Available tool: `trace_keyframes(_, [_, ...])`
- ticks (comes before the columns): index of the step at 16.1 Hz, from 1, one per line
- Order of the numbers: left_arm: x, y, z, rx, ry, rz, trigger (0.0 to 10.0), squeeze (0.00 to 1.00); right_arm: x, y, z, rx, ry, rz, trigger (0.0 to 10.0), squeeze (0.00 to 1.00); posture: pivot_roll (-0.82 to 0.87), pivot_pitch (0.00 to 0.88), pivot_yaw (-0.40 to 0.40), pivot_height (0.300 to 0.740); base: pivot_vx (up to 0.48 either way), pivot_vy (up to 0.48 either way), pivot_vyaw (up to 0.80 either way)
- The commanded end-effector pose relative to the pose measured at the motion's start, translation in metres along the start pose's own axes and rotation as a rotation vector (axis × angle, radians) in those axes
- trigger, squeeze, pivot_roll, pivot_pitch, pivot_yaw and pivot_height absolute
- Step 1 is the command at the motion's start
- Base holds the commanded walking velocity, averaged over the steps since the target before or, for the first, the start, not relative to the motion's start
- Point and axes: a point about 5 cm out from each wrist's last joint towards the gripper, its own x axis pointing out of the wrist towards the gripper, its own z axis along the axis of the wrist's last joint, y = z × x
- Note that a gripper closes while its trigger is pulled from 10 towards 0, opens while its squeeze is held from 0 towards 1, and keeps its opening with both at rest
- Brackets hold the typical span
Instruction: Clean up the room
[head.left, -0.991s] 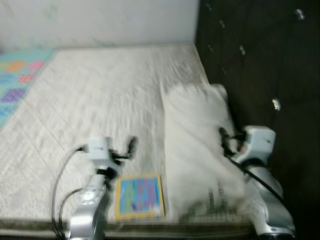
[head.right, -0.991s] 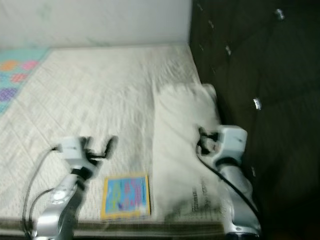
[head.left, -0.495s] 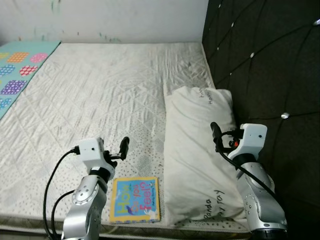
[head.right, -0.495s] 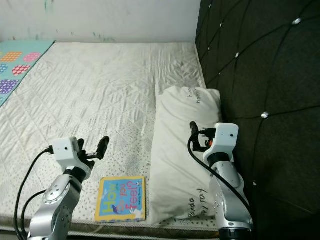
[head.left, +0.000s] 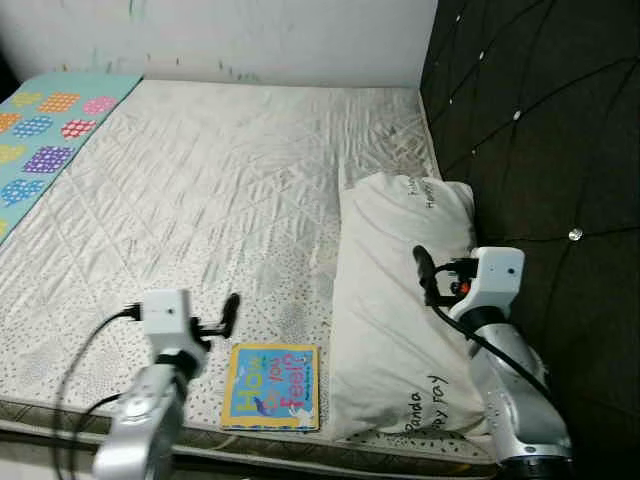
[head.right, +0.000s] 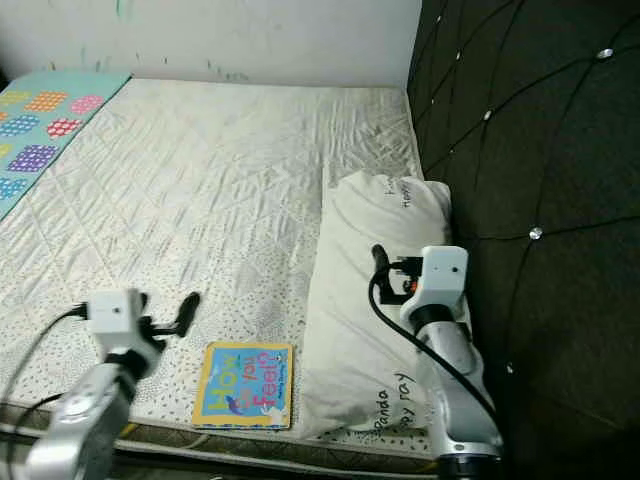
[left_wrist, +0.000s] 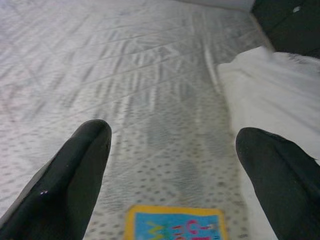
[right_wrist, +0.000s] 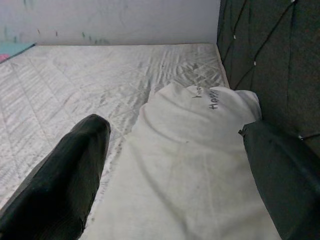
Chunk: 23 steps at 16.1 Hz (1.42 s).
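With its fingers spread, the left pincer (left_wrist: 172, 165) should move right and drop squarely onto the book (head.left: 271, 387) well below it, pinching one edge.

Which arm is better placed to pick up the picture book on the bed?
Left. The left gripper hovers with open jaws high up, to the left of the picture book near the mattress edge. The right gripper is over the pillow, farther away.

Book (head.left: 271, 387) on mattress (head.left: 200, 200), left of pillow (head.left: 395, 310); headboard (head.left: 540, 130) right
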Motion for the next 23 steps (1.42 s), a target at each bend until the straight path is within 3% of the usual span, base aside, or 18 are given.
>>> trace_keyframes(1, [-0.003, 0.003, 0.003, 0.02, -0.004, 0.015, 10.0, 0.0, -0.001, 0.001, 0.002, 0.008, -0.002, 0.01, 10.0, 0.0, -0.14, 0.124, 0.018, 0.74, 0.0, 0.0, 0.0])
trace_keyframes(4, [-0.012, 0.003, 0.0, 0.013, -0.017, 0.034, 10.0, 0.0, -0.014, 0.003, -0.003, 0.003, 0.016, 0.013, 10.0, 0.0, -0.15, 0.128, 0.014, 0.74, 0.0, 0.0, 0.0])
trace_keyframes(7, [-0.015, 0.004, -0.003, -0.031, -0.015, 0.086, 10.0, 0.0, -0.013, 0.001, -0.002, -0.008, 0.017, 0.017, 10.0, 0.0, -0.15, 0.128, 0.007, 0.74, 0.0, 0.0, 0.0])
trace_keyframes(18, [-0.007, 0.003, 0.003, -0.025, -0.034, 0.091, 10.0, 0.0, -0.01, 0.005, -0.002, -0.006, 0.019, 0.037, 10.0, 0.0, -0.15, 0.129, 0.018, 0.74, 0.0, 0.0, 0.0])
trace_keyframes(23, [-0.007, 0.006, 0.003, -0.033, -0.039, 0.122, 10.0, 0.0, -0.01, 0.01, -0.003, 0.002, 0.019, 0.071, 10.0, 0.0, -0.15, 0.132, 0.014, 0.67, 0.0, 0.0, 0.0])
